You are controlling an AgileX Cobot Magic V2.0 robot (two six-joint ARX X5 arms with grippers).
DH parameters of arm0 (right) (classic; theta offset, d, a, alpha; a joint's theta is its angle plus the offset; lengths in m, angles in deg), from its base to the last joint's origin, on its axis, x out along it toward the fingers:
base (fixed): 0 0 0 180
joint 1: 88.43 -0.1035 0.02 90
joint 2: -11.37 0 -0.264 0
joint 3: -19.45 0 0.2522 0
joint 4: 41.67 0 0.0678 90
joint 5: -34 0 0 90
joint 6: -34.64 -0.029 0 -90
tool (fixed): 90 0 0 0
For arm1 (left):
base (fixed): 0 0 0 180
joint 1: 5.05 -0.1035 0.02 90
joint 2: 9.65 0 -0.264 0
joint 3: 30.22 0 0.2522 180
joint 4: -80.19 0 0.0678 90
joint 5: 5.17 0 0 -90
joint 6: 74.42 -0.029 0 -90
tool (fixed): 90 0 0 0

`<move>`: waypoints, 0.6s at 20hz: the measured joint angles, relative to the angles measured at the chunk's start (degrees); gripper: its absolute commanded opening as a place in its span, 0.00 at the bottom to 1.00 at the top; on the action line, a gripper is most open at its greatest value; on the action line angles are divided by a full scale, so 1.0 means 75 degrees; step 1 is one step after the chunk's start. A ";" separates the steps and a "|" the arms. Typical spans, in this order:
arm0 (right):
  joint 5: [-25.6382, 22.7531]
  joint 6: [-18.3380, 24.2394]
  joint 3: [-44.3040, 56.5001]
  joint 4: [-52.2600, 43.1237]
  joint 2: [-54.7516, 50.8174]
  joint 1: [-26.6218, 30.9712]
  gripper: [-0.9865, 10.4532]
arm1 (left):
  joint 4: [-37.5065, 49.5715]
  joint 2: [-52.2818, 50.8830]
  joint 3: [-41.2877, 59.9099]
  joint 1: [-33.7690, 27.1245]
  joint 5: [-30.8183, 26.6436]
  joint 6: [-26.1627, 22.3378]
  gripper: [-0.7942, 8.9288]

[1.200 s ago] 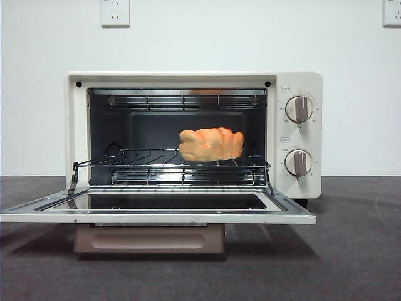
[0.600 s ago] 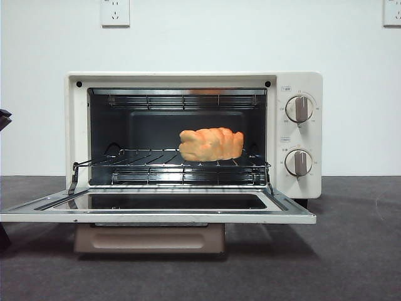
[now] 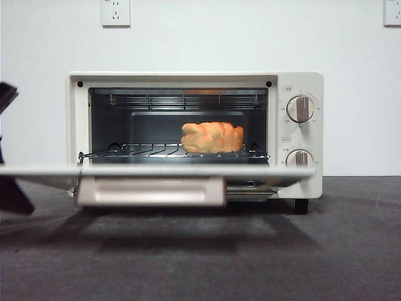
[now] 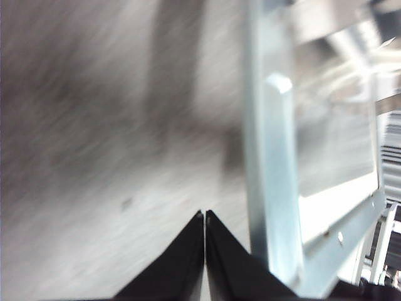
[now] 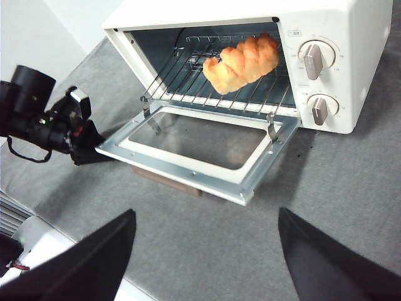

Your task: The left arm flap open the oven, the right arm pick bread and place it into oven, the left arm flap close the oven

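Note:
The cream-white oven [image 3: 301, 81] stands mid-table, and its door [image 3: 156, 170] is lifted part-way, seen edge-on with the beige handle [image 3: 150, 191] below it. The golden braided bread [image 3: 212, 138] lies on the wire rack [image 3: 144, 150] inside, toward the right. My left gripper [image 3: 9, 188] is at the door's left end. In the left wrist view it [image 4: 205, 216] is shut and empty beside the door's metal frame [image 4: 269, 157]. My right gripper [image 5: 207, 213] is open and empty, held back above the table in front of the oven [image 5: 369, 37], whose bread [image 5: 241, 63] and door [image 5: 188, 166] it sees.
The oven sits on a dark grey mat [image 3: 313, 263] before a white wall with two sockets [image 3: 115, 12] [image 3: 392, 12]. Two knobs [image 3: 301, 108] are on the oven's right panel. The left arm [image 5: 37, 119] reaches in from the door's left side.
The door has swung up from lying flat to part-way raised. My left gripper has come in from the left edge to the door's left end. The bread has moved slightly back with the rack.

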 measured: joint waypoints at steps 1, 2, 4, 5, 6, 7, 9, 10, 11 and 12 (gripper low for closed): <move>0.0000 0.0000 0.0000 -0.0067 0.0000 0.0000 0.40 | 0.0012 -0.0099 -0.0122 0.0000 0.0023 0.0082 0.09; 0.0000 0.0000 0.0000 -0.0163 0.0000 0.0000 0.40 | 0.0032 -0.0221 -0.0251 0.0000 0.0047 0.0175 0.09; 0.0000 0.0003 0.0000 -0.0227 0.0000 0.0000 0.40 | 0.0076 -0.0449 -0.0469 0.0000 0.0044 0.0367 0.09; -0.0003 0.0003 0.0000 -0.0233 0.0000 0.0000 0.40 | 0.0181 -0.0525 -0.0571 0.0000 0.0017 0.0475 0.09; 0.0000 0.0003 0.0000 -0.0242 0.0000 0.0000 0.40 | 0.0425 -0.0595 -0.0615 0.0000 -0.0003 0.0638 0.09; -0.0003 0.0003 0.0000 -0.0245 0.0000 0.0000 0.40 | 0.0749 -0.0644 -0.0632 0.0006 -0.0009 0.0874 0.09; 0.0000 0.0003 0.0000 -0.0245 0.0000 0.0000 0.40 | 0.1542 -0.0682 -0.0641 0.0023 -0.0009 0.1480 0.09; 0.0000 0.0003 0.0000 -0.0245 0.0000 0.0000 0.40 | 0.1964 -0.0682 -0.0644 0.0029 -0.0038 0.1827 0.09; 0.0000 0.0003 0.0000 -0.0245 0.0000 0.0000 0.40 | 0.2366 -0.0682 -0.0650 0.0038 -0.0114 0.2180 0.09; 0.0003 0.0003 0.0000 -0.0248 0.0000 0.0000 0.40 | 0.2742 -0.0682 -0.0656 0.0038 -0.0189 0.2527 0.09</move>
